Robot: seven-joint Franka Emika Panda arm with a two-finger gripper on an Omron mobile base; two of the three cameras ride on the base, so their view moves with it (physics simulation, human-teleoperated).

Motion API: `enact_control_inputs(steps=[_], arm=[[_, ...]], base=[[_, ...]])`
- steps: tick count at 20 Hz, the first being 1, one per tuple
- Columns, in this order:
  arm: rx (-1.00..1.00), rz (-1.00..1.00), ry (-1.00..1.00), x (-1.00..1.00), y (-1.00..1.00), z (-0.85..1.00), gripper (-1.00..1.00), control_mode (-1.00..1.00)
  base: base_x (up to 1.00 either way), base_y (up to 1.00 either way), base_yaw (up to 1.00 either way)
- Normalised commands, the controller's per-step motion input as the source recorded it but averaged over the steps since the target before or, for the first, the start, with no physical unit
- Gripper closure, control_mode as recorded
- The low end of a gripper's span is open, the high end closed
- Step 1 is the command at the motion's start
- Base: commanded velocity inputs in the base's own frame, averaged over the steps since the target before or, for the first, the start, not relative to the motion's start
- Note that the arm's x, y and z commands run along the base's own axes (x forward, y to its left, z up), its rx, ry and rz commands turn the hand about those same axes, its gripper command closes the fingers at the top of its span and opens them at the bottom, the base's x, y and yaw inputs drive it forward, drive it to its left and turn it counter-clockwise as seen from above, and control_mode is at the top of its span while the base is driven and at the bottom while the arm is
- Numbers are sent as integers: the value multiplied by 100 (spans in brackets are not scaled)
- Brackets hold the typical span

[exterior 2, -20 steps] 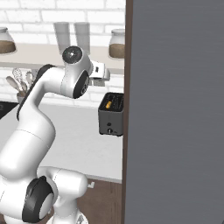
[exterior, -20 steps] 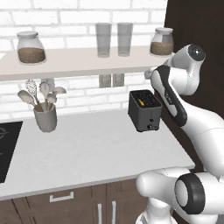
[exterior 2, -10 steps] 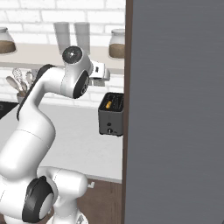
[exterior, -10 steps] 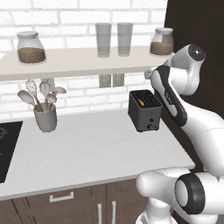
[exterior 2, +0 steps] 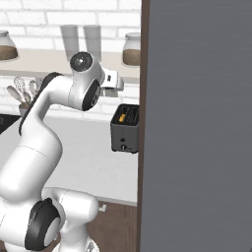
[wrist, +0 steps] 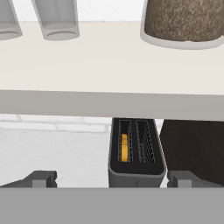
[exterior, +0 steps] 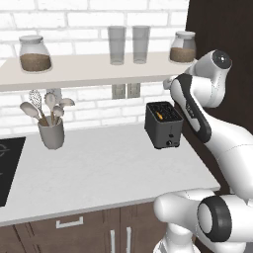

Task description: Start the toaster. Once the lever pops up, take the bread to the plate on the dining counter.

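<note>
Dark grey toaster (exterior: 163,125) stands on the pale tabletop (exterior: 99,168) below the shelf (wrist: 87,65), bread (wrist: 124,146) seemingly in one slot, while the end effector (wrist: 111,179) hangs above, fingers spread wide, holding nothing.

arm (exterior: 217,133): was glossy white, with rounded links
joints: were dark grey discs and bands
gripper (wrist: 111,180): had two small dark grey finger tips

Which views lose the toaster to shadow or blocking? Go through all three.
Left base view: toaster evenly lit, sharp, unblocked. Right base view: a flat grey panel covers the right half, hiding the toaster's right edge. Hand view: shelf crosses above; slots sharp, bread bright orange; no glare or blur.
</note>
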Motion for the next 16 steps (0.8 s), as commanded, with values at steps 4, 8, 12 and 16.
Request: enact_control_inputs(steps=[4, 8, 12, 16], arm=[[0, 0, 0, 0, 0, 0, -100, -100], [0, 0, 0, 0, 0, 0, -100, -100], [0, 0, 0, 0, 0, 0, -100, -100], [0, 0, 0, 0, 0, 0, -100, -100]], base=[[0, 0, 0], [0, 0, 0], [0, 0, 0], [0, 0, 0]])
